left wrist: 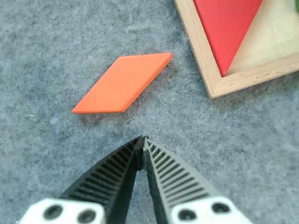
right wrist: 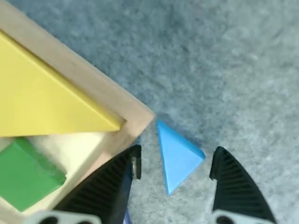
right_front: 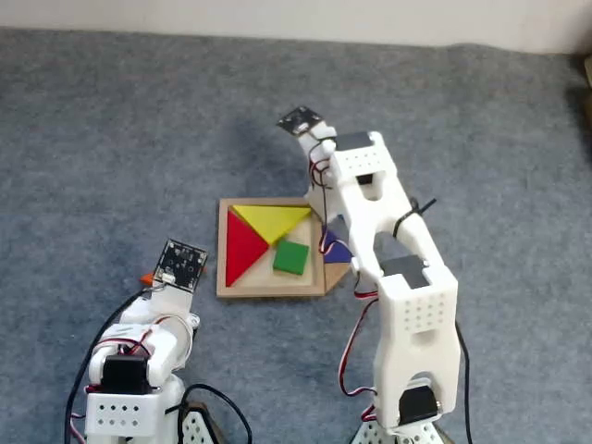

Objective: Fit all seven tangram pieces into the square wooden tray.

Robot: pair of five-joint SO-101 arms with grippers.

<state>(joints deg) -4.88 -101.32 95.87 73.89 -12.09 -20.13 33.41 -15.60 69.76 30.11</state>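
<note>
The square wooden tray (right_front: 225, 277) lies mid-table and holds a yellow triangle (right_front: 270, 222), a red triangle (right_front: 242, 248) and a green square (right_front: 291, 257). My right gripper (right wrist: 177, 161) is open just outside the tray's corner (right wrist: 135, 116), its fingers on either side of a small light blue triangle (right wrist: 176, 154) on the carpet. The yellow triangle (right wrist: 46, 100) and green square (right wrist: 23, 175) lie close by inside the tray. My left gripper (left wrist: 142, 141) is shut and empty, a short way from an orange parallelogram (left wrist: 122, 83) lying flat beside the tray's corner (left wrist: 219, 84).
Grey carpet covers the table. A purple-blue piece (right_front: 337, 250) peeks out beside the tray's right edge, under the right arm (right_front: 388, 231). The left arm (right_front: 148, 342) stands at the near left, with a sliver of the orange piece (right_front: 146, 277) beside it.
</note>
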